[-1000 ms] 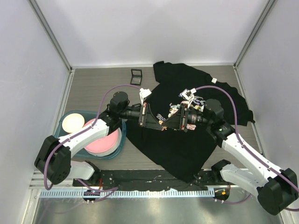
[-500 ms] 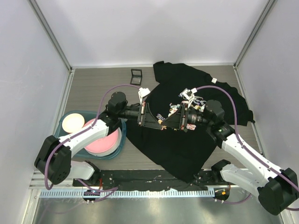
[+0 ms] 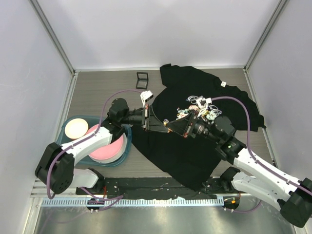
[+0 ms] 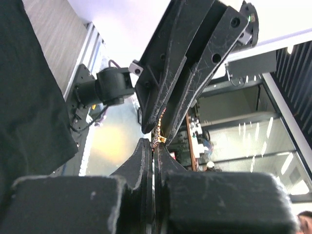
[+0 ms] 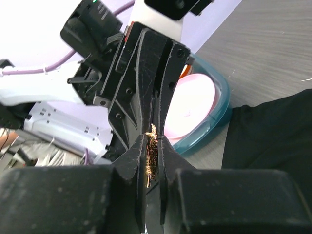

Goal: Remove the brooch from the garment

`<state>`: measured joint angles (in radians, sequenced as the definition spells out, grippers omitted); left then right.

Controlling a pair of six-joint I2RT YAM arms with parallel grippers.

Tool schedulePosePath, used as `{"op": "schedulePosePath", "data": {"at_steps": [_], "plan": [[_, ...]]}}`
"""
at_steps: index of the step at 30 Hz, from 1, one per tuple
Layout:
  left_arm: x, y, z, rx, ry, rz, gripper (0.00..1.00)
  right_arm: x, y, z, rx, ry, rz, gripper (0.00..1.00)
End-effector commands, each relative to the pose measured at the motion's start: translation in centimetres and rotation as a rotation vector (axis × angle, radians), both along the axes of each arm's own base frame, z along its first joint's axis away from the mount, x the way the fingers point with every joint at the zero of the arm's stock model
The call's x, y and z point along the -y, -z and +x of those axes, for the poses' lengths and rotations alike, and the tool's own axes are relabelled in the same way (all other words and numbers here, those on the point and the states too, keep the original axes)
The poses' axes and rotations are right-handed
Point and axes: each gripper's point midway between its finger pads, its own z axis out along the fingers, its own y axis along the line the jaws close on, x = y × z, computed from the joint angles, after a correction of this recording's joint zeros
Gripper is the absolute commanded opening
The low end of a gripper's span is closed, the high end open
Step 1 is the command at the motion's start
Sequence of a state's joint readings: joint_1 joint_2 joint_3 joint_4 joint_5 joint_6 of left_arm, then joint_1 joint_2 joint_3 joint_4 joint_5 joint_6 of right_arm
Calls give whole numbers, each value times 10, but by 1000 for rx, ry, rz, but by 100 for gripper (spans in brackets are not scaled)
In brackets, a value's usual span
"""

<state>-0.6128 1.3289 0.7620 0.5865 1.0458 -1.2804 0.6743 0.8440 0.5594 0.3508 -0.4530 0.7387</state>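
Handoff stage, I reckon. The brooch (image 5: pixel 150 158) looks free of the garment (image 3: pixel 195 156), up in the air over its 9 o'clock side. The right fingers (image 5: pixel 134 161) are nipped onto it. The left fingers (image 4: pixel 144 161) are pressed together at its tip, but I can't tell if they're pinching it. Next the left backs off and the right carries it clear.

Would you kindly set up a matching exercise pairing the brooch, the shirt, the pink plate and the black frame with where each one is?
1. brooch
2. shirt
3. pink plate
4. black frame

A. in the teal tub
B. spread on the table
C. between the fingers of the right gripper
D. near the table's far edge

Pairs: 1-C, 2-B, 3-A, 4-D
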Motion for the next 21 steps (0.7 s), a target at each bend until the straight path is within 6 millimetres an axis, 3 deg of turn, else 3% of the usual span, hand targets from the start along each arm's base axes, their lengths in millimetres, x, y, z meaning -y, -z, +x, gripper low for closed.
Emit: {"op": "schedulePosePath", "data": {"at_steps": [1, 6, 10, 14, 16, 18, 19, 21], "plan": [[10, -23, 34, 6, -254, -59, 0, -20, 8, -5, -43, 74, 42, 14], [6, -17, 51, -37, -381, -49, 0, -33, 11, -5, -74, 149, 36, 24], [4, -6, 47, -10, -370, 26, 0, -30, 3, -4, -109, 165, 16, 37], [-1, 3, 37, 39, -335, 78, 0, 3, -15, 14, -94, 289, -30, 50], [-2, 8, 29, 64, -292, 91, 0, 7, -20, 7, -79, 218, -52, 55], [-2, 7, 21, 78, -247, 74, 0, 21, -22, 20, -69, 224, -59, 56], [-1, 5, 19, 89, -226, 59, 0, 18, -23, 9, -61, 131, -64, 56], [-1, 4, 10, 96, -170, 49, 0, 25, -25, 11, -33, 94, -73, 56]]}}
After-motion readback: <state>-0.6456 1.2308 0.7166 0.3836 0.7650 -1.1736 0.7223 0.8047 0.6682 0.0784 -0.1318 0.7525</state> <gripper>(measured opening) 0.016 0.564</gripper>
